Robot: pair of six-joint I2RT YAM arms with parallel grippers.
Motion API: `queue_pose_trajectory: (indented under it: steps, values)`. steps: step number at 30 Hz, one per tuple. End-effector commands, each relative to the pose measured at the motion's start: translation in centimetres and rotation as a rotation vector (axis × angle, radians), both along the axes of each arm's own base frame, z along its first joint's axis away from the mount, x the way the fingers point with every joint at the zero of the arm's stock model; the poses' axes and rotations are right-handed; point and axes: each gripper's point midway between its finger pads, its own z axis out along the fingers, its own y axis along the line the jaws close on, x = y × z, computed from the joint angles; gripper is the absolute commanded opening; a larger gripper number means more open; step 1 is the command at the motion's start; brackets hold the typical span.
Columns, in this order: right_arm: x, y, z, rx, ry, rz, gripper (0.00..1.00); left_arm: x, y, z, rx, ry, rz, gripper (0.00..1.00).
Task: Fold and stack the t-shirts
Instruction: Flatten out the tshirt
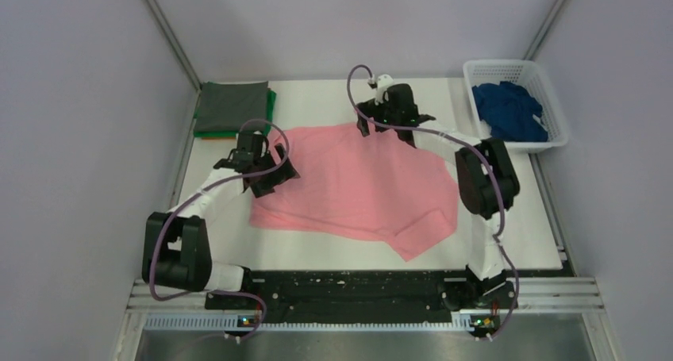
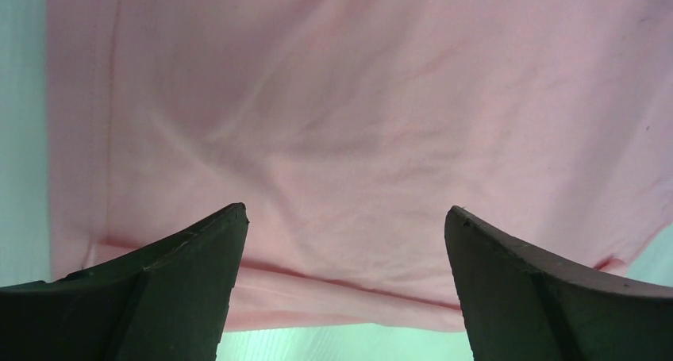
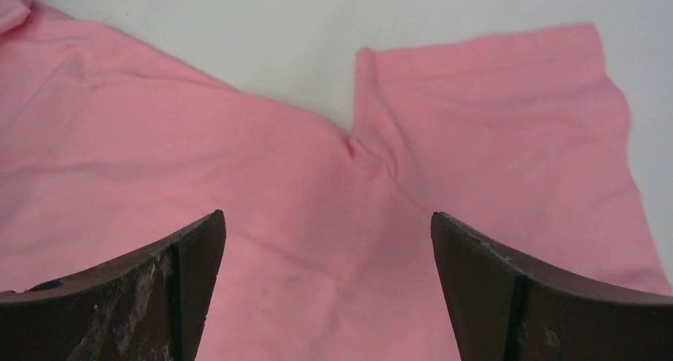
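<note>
The salmon-pink t-shirt (image 1: 357, 182) lies spread flat on the white table, one sleeve (image 1: 424, 234) pointing toward the near edge. My left gripper (image 1: 279, 164) is open and empty over the shirt's left edge. In the left wrist view the gripper (image 2: 345, 214) has pink cloth (image 2: 357, 123) between its spread fingers and touches nothing. My right gripper (image 1: 393, 131) is open and empty over the shirt's far edge. In the right wrist view the gripper (image 3: 327, 216) is above the pink cloth near a sleeve (image 3: 492, 139) and its armpit seam.
A folded grey t-shirt (image 1: 232, 105) tops a stack at the back left, with a green one (image 1: 272, 103) showing beneath it. A dark blue t-shirt (image 1: 512, 111) lies crumpled in the white lattice basket (image 1: 516, 63) at the back right. Walls enclose the table.
</note>
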Motion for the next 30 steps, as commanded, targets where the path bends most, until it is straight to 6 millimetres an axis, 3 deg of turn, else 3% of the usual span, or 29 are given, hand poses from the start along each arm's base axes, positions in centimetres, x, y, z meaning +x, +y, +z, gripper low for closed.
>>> queue_pose_trajectory:
  steps: [1,4,8,16,22,30]
  values:
    - [-2.9,-2.2,4.9,0.098,-0.154,-0.097,0.99,-1.2,0.0,1.0,-0.017,-0.028,-0.008,0.99]
    - [-5.6,-5.0,1.9,0.03,-0.06,-0.179,0.99,-0.5,0.3,1.1,0.013,-0.024,-0.006,0.99]
    - [-7.4,-8.4,-0.4,-0.048,-0.002,-0.304,0.99,2.3,0.0,1.7,0.024,-0.031,-0.02,0.99]
    - [-5.4,-8.5,-3.1,-0.09,0.075,-0.312,0.99,9.2,-1.0,0.5,0.037,-0.016,-0.029,0.99]
    - [-3.6,-11.2,-5.9,-0.106,0.184,-0.407,0.99,13.1,-2.6,-2.3,0.002,0.04,-0.061,0.99]
    - [-2.4,-15.4,-8.6,0.028,0.354,-0.506,0.97,16.9,-4.8,-3.8,-0.017,0.047,-0.081,0.99]
